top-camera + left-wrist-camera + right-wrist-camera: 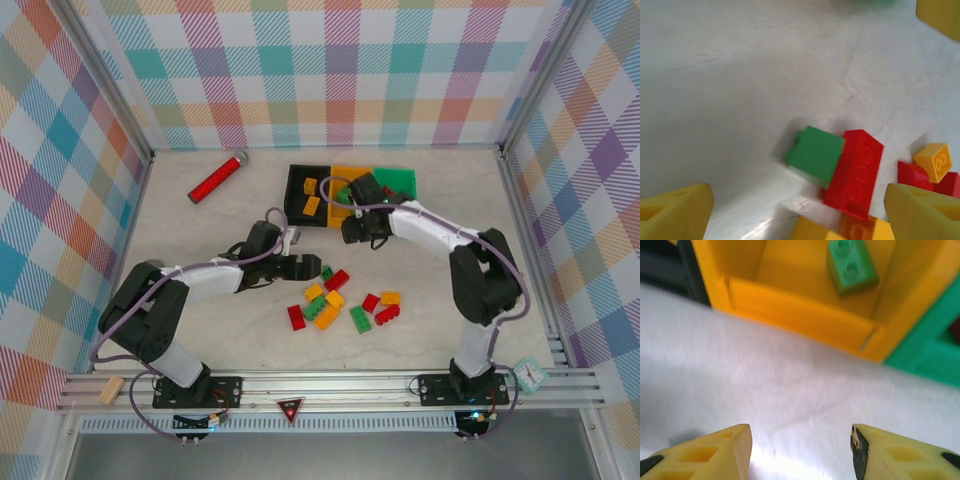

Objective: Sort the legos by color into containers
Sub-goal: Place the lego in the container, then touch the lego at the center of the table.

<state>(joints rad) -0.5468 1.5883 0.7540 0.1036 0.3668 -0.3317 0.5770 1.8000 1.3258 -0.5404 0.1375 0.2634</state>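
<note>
Several red, green and yellow-orange legos lie in a loose pile mid-table. My left gripper hovers open at the pile's left edge. Between its yellow fingers lie a green lego, a red lego and part of a yellow one. The containers stand in a row: black, orange, green. Two yellow legos lie in the black one and a green lego in the orange one. My right gripper is open and empty over the table, just in front of the orange container.
A long red cylinder with a silver end lies at the back left. Metal rails and checked walls bound the table. A small clock sits on the rail at the near right. More legos lie right of the left fingers.
</note>
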